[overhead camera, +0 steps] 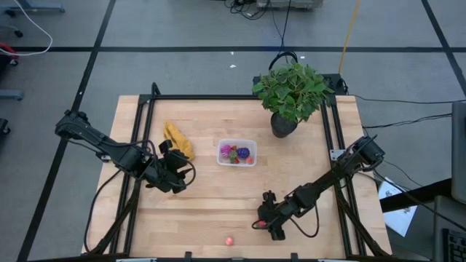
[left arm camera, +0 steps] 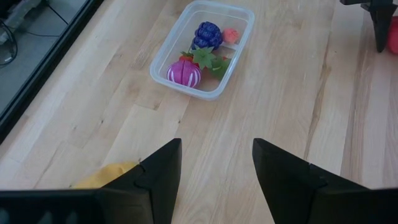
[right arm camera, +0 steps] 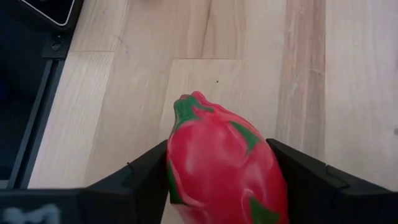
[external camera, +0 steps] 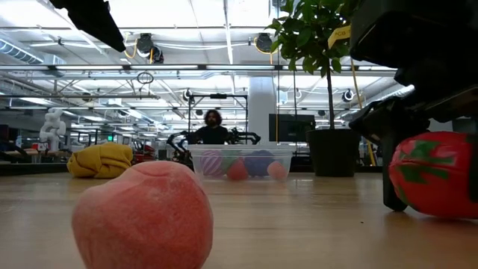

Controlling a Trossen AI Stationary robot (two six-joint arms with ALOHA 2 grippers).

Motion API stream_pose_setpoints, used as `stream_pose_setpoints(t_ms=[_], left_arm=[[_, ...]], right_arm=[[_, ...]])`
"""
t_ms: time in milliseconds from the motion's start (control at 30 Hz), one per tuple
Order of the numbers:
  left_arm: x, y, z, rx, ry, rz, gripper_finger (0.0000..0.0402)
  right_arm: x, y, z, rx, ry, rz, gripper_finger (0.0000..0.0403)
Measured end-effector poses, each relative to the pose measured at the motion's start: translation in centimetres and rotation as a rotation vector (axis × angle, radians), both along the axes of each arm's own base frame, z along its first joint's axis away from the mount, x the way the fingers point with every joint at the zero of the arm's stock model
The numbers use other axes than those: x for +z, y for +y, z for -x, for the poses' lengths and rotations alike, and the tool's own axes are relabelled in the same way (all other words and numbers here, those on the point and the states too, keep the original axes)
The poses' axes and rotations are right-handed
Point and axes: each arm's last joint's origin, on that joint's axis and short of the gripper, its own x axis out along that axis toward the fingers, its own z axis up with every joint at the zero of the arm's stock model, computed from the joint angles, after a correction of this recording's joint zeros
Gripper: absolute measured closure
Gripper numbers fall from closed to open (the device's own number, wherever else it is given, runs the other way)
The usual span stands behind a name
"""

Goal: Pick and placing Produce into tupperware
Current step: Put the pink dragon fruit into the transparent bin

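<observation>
Your right pincer is down at the tabletop near its front edge, right of centre. Its fingers are clamped on both sides of a red dragon fruit: glossy red skin, egg-shaped, green scale flaps and a green tip. The low view shows the same fruit sitting on or just above the wood, with the dark finger touching its side; you can't tell contact with the wood from here.

Your left pincer hovers over the left half of the tabletop with nothing in it, jaws apart with bare wood showing between them. It sits just beside the yellow cloth and points toward the tupperware.

The tupperware is clear, shallow and lidless, resting mid-tabletop. In it you have a magenta striped round piece, a dark purple bumpy berry cluster, a small pink-orange ball and a green leafy bit over something red.

One more piece lies loose: a pink peach-like fruit, matte and dimpled, at the very front edge, well apart from the box and close to the low camera.

The potted plant stands at the back right corner.
</observation>
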Motion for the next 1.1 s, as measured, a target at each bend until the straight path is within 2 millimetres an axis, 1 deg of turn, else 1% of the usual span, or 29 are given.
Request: stream_pose_setpoints(t_ms=[167,400,700,1100], left_arm=[[0.0,0.0,0.0,0.0,0.0,0.0,0.0199],[0.0,0.0,0.0,0.0,0.0,0.0,0.0199],[0.0,0.0,0.0,-0.001,0.0,-0.001,0.0199],[0.0,0.0,0.0,-0.005,0.004,0.007,0.0199]], right_arm=[[0.4,0.0,-0.6,0.01,-0.025,0.016,0.017],[1.5,0.4,-1.4,0.041,-0.075,0.018,0.0163],[2.4,0.7,-2.0,0.062,-0.11,0.022,0.0166],[3.4,0.5,-3.1,0.118,-0.174,0.065,0.0166]])
